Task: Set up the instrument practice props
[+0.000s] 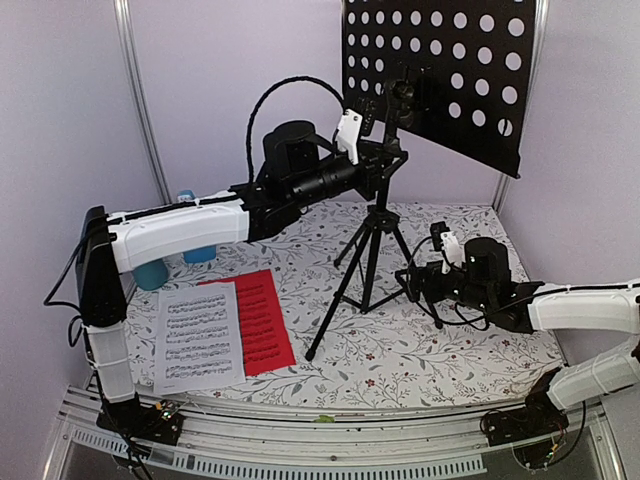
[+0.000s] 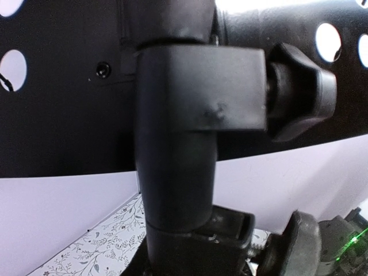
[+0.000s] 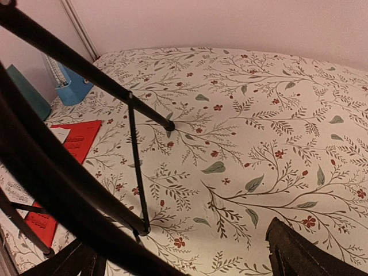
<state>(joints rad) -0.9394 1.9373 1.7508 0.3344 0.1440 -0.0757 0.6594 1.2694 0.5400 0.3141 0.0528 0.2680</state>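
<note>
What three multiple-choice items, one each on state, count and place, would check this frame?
1. The stand is: A lying folded; B upright, legs spread; C tipped over.
2. Music sheets in view: A one; B three; C two.
3. The white sheet lies: A on the table, its edge over the red sheet; B on the stand; C on the floor.

Answers:
1 B: it stands on its spread legs.
2 C: one white and one red, no other.
3 A: it lies flat at the front left, covering the red sheet's left edge.
</note>
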